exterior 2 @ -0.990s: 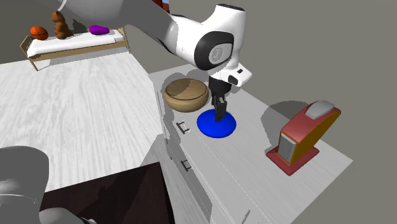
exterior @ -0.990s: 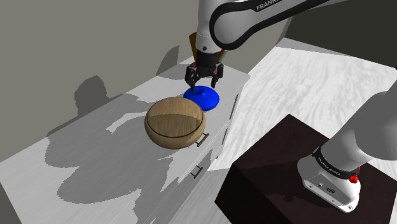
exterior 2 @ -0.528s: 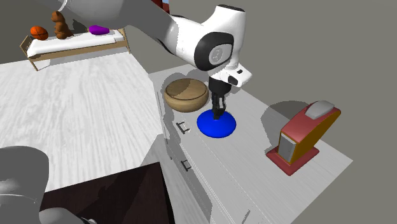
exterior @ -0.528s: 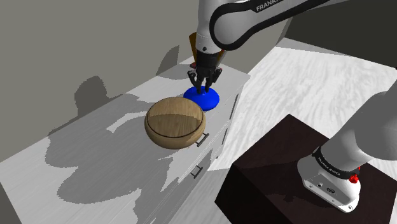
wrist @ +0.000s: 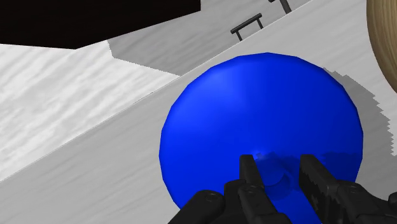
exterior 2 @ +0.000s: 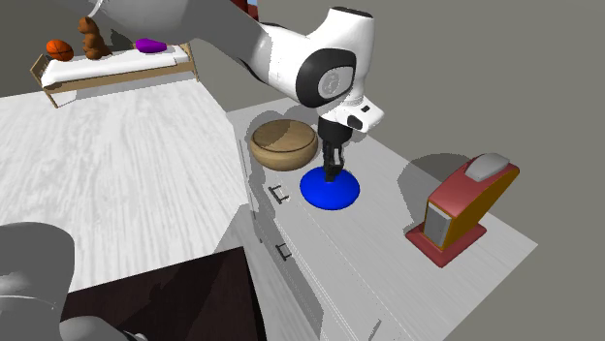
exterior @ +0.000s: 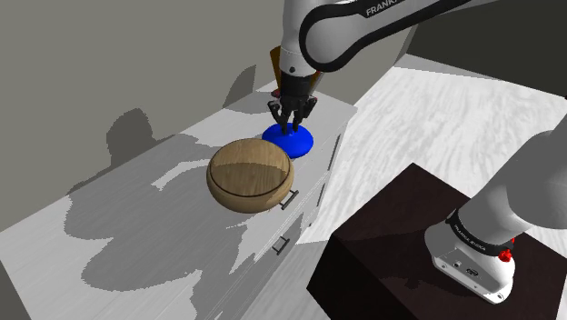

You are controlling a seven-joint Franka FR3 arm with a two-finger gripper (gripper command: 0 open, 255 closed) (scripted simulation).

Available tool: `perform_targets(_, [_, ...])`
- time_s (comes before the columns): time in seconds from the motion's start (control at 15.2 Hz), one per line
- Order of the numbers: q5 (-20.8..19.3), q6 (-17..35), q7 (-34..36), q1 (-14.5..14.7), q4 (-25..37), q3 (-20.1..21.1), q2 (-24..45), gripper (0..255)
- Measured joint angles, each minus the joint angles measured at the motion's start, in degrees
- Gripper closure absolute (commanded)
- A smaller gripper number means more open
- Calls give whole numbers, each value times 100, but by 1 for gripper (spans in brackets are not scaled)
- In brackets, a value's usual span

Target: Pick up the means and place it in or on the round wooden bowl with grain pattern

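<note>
Jaws are gripping the raised centre of the blue disc point(exterior: 295, 145) on the tabletop point(exterior: 136, 227).
The disc is lying in the shoulder view's upper middle, just beside the wooden bowl point(exterior: 250, 175); a red-and-yellow appliance point(exterior 2: 461, 208) is standing well apart.

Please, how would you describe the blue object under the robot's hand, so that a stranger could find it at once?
Find the long pale grey drawer cabinet; on its top, beside the round brown wooden bowl, lies the flat round blue disc. The black hand clasps its raised middle, and it is the one blue, flat thing there.
</note>
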Motion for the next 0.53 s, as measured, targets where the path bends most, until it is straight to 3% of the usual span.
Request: perform_targets(0.53, [59,-513,-21,-13,309,-8,-209,255])
